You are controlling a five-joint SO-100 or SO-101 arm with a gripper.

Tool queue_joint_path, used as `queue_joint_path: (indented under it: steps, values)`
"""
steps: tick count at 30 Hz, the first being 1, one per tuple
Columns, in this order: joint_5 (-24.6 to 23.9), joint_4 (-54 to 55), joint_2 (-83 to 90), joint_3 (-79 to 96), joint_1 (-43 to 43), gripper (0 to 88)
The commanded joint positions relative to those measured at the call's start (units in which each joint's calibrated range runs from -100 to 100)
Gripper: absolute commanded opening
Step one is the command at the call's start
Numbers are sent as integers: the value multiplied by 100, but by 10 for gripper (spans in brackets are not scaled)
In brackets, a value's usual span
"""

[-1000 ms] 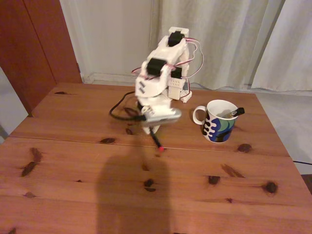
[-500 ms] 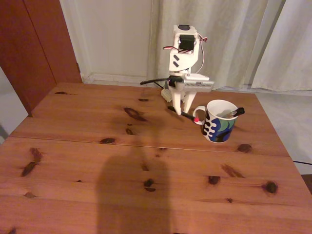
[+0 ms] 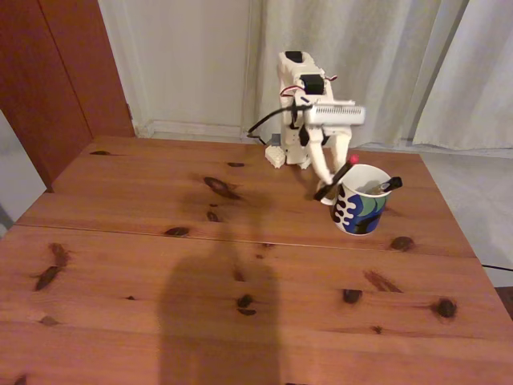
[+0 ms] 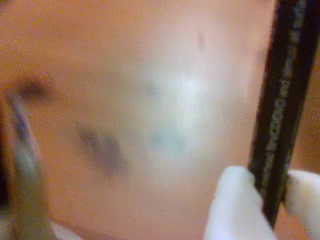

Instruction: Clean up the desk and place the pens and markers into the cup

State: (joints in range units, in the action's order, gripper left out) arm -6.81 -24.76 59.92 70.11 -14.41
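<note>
Pen [image 3: 335,181] in the claw [image 3: 326,183]: I have the thin black one with the red tip pinched between the two white fingers [image 4: 232,205], which are closed tight on its barrel in the wrist view. In the fixed view it hangs at a slant just beside the cup [image 3: 360,199], red tip up near the rim on the handle side, lower end below the claw. I judge it light and stiff, but its smooth barrel could pivot or slide in so narrow a pinch, and the hold looks to sit toward the lower end. The cup stands to the right of the claw in the fixed view, with another dark pen [image 3: 385,185] already leaning out over its far rim. It is ceramic and could be knocked by a low pass. The desk [image 3: 120,273] in front of the claw is open, so my only tight spot is the rim itself.
</note>
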Motion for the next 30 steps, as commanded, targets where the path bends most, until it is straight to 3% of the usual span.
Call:
queue_joint_path:
  steps: [1,10,30]
  values:
    - [-42,562,376,-58,-284,8]
    - [-382,1182,765,-13,-622,8]
    - [-382,1182,1948,1601,-943,8]
